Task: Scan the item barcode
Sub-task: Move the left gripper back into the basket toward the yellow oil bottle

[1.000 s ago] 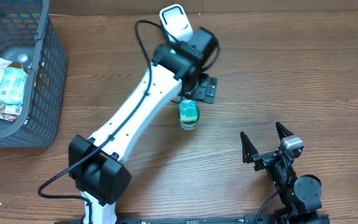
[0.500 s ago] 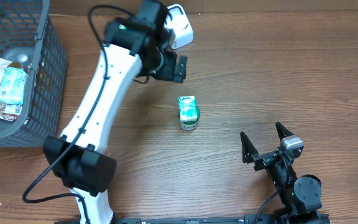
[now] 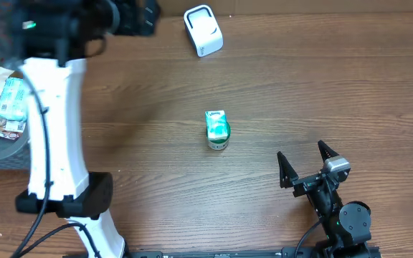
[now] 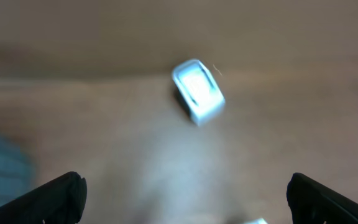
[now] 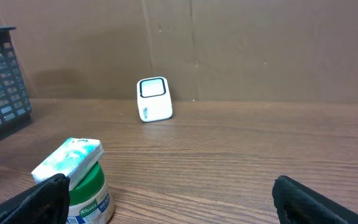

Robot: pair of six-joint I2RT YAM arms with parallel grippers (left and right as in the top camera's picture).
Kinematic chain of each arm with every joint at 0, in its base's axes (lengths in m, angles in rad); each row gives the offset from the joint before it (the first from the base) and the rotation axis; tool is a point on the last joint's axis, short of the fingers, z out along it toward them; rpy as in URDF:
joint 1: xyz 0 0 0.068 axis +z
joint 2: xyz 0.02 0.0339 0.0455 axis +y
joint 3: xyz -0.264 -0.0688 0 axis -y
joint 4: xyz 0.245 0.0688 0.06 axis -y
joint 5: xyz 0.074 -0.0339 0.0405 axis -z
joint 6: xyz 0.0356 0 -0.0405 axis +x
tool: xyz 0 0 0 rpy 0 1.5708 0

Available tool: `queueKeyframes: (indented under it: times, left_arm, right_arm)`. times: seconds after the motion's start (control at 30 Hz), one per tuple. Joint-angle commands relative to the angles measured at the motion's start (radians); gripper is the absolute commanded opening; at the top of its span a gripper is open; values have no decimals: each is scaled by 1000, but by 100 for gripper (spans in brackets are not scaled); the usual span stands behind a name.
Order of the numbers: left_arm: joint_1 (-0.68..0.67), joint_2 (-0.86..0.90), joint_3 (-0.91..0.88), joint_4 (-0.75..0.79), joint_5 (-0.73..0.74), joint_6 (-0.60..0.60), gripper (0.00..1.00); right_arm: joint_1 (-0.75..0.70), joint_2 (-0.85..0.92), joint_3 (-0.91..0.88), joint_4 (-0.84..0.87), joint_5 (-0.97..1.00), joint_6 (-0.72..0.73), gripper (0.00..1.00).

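Both grippers stand wide open and empty: the left gripper (image 3: 136, 14) hangs over the table's far left corner, beside a dark mesh basket (image 5: 2, 74) holding crumpled snack packets (image 3: 9, 100), and the right gripper (image 3: 305, 161) waits near the front right edge. The green-lidded tub (image 3: 217, 135), a teal packet (image 5: 73, 155) tilted on its lid, sits mid-table, untouched, well apart from the white barcode scanner (image 3: 203, 30) at the far edge. The risk from here: a careless grip could tip the loose packet off, or present the tub with its barcode turned away — no scan.
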Motion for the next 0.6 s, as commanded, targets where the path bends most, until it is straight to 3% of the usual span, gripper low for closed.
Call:
queueKeyframes:
  times: [0.0, 0.23, 0.57]
  left_arm:
    - [61, -23, 85, 6, -156, 30, 100]
    - [197, -23, 117, 64, -317, 29, 100]
    - [343, -21, 117, 58, -329, 29, 100]
  right_arm:
    - [5, -8, -10, 5, -4, -5, 100]
    - [5, -8, -10, 5, -4, -5, 100]
    - [5, -8, -10, 5, -4, -5, 100]
